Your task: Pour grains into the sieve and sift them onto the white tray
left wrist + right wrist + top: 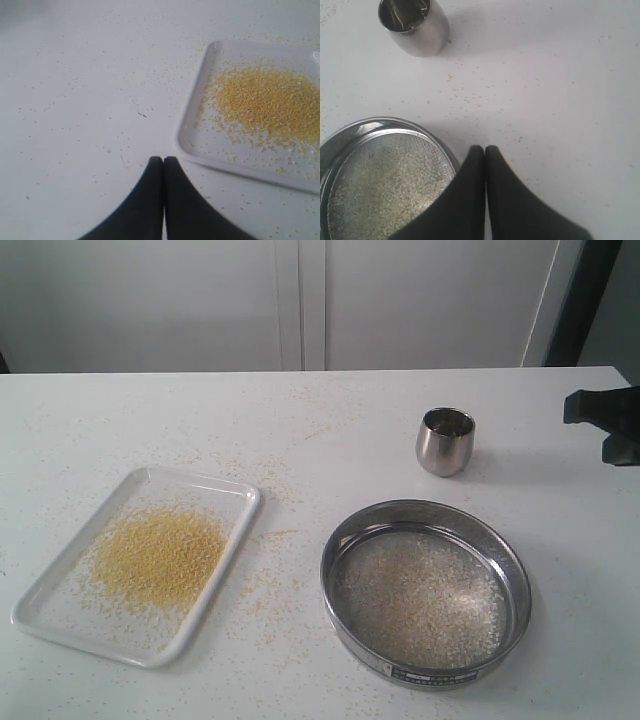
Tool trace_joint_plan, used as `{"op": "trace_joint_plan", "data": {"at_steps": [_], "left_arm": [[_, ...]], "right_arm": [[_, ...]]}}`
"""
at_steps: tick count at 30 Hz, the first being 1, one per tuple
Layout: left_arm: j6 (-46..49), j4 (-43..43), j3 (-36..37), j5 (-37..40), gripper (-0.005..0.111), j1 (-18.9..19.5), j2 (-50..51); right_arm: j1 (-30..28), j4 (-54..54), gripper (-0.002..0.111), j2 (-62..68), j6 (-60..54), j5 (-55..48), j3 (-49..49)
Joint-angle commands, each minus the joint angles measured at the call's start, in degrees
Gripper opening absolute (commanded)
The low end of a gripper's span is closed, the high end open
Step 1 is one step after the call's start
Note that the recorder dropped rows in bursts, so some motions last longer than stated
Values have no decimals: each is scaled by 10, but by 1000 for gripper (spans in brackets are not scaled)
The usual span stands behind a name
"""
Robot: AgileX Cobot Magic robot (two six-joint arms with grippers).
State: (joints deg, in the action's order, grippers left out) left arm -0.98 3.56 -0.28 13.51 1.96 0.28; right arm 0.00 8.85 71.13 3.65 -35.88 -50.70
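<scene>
Taking the tabletop (120, 410) as a clock face from where I stand, the white tray (50, 608) lies at about 8 o'clock, set at a slant, and a loose heap of the fine yellow grains (160, 558) lies in its middle, thinning towards the rim. The sieve (430, 508) sits flat on the table at about 5 o'clock, well apart from the tray, with the coarser whitish grains (420, 600) spread in a thin layer over its mesh and its small label (435, 675) on the wall at its own 6 o'clock. A small steel cup (445, 442) stands upright at about 1 o'clock, near the sieve but not touching it. Stray grains (280, 535) are sprinkled over the table, thickest between tray and sieve. At 3 o'clock a dark part of the right arm (610, 420) pokes in from the edge, above the table and clear of the cup. The left gripper (163, 159) has its two black fingers pressed together with nothing between them; it hangs over bare, speckled table just beside a rounded corner of the tray (200, 145), and the yellow heap (270, 102) lies further in. The right gripper (484, 148) is likewise closed tight and empty, its tips over the table close by the sieve's steel rim (380, 122), with the whitish grains (385, 190) on the mesh and the cup (415, 27) beyond.
</scene>
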Motion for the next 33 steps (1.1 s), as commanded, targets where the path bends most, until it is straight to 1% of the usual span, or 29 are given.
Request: {"op": "trace_joint_plan", "data": {"at_steps": [1,5,7,8,10,15,19,33], "left_arm": [[-5,3,3,-2,0,2,-3],[-5,3,3,-2,0,2,-3],[-5,3,3,-2,0,2,-3],[-5,3,3,-2,0,2,-3],[-5,3,3,-2,0,2,-3],[-5,3,3,-2,0,2,-3],[-4,3,3,-2,0,2,-3],[-4,3,3,-2,0,2,-3]], "right_arm": [[-4,-1,0,-4,7,3,2],[-4,-3,0,-9,7,3,2],[-4,-35,0,-25,7,3,2],[-4,-63,0,-38,7,3,2],[-4,-77,0,-63,7,3,2],[-4,-88,0,-126,7,8,7],[-4,-103,0,-176,7,39,40],[-4,-103,0,-377,7,39,168]]}}
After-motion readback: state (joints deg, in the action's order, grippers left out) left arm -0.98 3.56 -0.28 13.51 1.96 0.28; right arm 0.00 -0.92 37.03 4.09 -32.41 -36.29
